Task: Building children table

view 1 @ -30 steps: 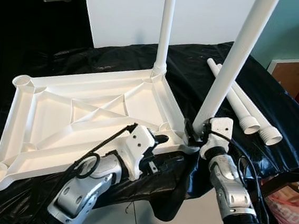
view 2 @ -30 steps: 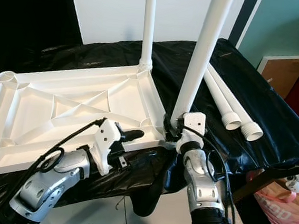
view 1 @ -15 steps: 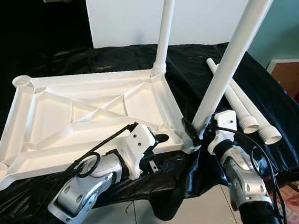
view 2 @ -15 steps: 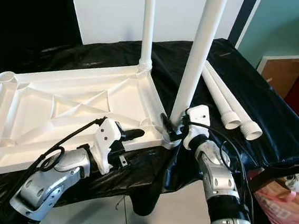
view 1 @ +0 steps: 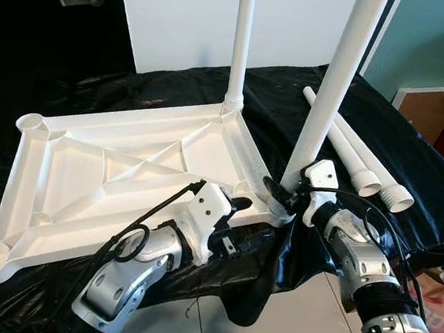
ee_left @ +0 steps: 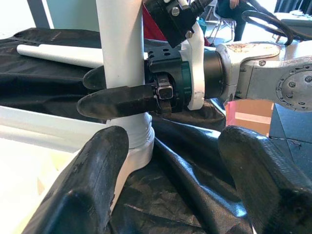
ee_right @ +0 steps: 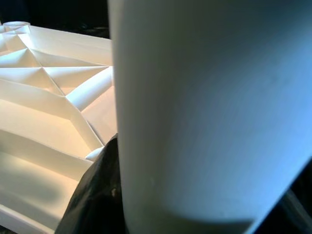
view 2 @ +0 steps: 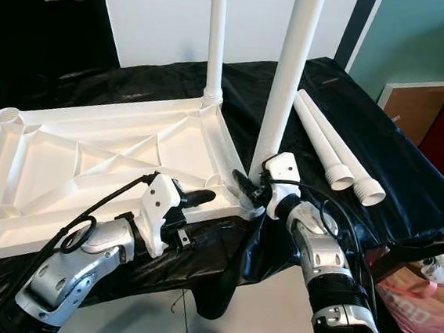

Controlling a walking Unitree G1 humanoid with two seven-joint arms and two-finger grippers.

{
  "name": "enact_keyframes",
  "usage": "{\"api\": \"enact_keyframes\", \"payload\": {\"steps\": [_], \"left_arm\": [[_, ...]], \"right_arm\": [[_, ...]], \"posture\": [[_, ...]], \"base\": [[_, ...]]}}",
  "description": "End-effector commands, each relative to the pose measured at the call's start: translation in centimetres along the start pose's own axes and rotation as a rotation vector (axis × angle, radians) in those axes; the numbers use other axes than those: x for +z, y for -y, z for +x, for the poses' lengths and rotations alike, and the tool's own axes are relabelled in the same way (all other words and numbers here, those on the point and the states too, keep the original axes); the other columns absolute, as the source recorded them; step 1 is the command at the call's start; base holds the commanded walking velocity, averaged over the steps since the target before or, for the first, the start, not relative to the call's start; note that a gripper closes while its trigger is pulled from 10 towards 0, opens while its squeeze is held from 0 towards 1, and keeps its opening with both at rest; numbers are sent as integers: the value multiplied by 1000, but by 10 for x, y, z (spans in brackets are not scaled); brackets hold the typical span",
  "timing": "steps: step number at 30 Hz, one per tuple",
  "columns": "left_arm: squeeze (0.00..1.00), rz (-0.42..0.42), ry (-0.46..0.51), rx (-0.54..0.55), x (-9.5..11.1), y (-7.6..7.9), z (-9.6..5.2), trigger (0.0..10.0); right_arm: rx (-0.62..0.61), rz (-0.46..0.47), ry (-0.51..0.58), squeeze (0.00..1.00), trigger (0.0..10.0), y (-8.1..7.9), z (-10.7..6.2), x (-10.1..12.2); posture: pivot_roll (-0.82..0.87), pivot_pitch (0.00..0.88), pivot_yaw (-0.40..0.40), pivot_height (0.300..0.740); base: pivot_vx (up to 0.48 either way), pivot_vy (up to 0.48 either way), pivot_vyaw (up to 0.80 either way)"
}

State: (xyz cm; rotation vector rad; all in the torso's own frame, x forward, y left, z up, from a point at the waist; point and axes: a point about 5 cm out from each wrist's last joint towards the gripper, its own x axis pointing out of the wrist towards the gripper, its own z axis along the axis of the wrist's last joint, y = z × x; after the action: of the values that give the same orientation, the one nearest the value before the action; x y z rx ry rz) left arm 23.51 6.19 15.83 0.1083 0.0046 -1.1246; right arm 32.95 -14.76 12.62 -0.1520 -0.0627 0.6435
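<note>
So the right end effector point(view 1: 276, 195) is pinching the near leg point(view 1: 331, 90) above its corner socket, left end effector point(ee_left: 165, 190) spread beside it; two spare legs point(view 1: 356, 160) lie right of it on black sheeting point(view 1: 412, 153).

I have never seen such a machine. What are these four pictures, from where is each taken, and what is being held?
A two-armed robot is building a children's table. Two pictures come from its head, looking down; two from cameras on its wrists. On the black cloth lies the white tabletop, upside down, with one far leg already standing in a corner. The right tool is closed around the near leg, which stands upright at the near corner. The left tool rests open beside that corner. Two spare legs lie on the cloth.
</note>
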Motion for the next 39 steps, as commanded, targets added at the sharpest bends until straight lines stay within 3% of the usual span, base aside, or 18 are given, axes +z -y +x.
{"api": "enact_keyframes", "payload": {"steps": [1, 6, 7, 8, 9, 16, 21, 24, 29, 39], "left_arm": [[0, 1, -14, -28, -1, 1, 0, 10000], [0, 0, -13, -32, -1, 2, 0, 10000], [0, 0, -12, -33, -1, 2, 0, 10000], [0, 0, -12, -33, -1, 2, 0, 10000], [0, -1, -12, -35, -1, 2, 0, 10000], [0, -4, -13, -36, -1, 4, 1, 10000], [0, -7, -12, -34, -2, 5, 1, 10000], [0, -16, -8, -41, -3, 8, 3, 10000], [0, -18, -7, -43, -3, 8, 3, 10000], [0, -24, -6, -57, -4, 11, 5, 10000]], "right_arm": [[23, -7, -10, 0, 0, -2, 1, -2], [-12, -9, -18, 0, 0, 1, -1, -5], [-34, -5, -22, 0, 6235, 2, -2, -6], [-34, -5, -22, 0, 6235, 2, -2, -6], [-59, -3, -29, 0, 10000, 3, -2, -8], [-233, -5, -54, 0, 10000, 5, -6, -15], [-283, 14, -55, 0, 10000, 4, -7, -17], [-420, 69, -70, 0, 10000, -6, -9, -23], [-443, 76, -73, 0, 10000, -8, -9, -24], [-670, 144, -106, 0, 10000, -29, -6, -30]], "posture": [[-5, 15, -5, 740], [-11, 17, -1, 740], [-12, 19, -1, 740], [-12, 19, -1, 740], [-13, 20, -2, 740], [-13, 25, -14, 740], [-17, 27, -18, 740], [-29, 29, -18, 740], [-29, 29, -18, 740], [-39, 22, -27, 740]], "base": [[0, 0, 0], [0, 0, 0], [0, 0, 0], [0, 0, 0], [0, 0, 0], [0, 0, 0], [0, 0, 0], [0, 0, 0], [0, 0, 0], [0, 0, 0]]}}
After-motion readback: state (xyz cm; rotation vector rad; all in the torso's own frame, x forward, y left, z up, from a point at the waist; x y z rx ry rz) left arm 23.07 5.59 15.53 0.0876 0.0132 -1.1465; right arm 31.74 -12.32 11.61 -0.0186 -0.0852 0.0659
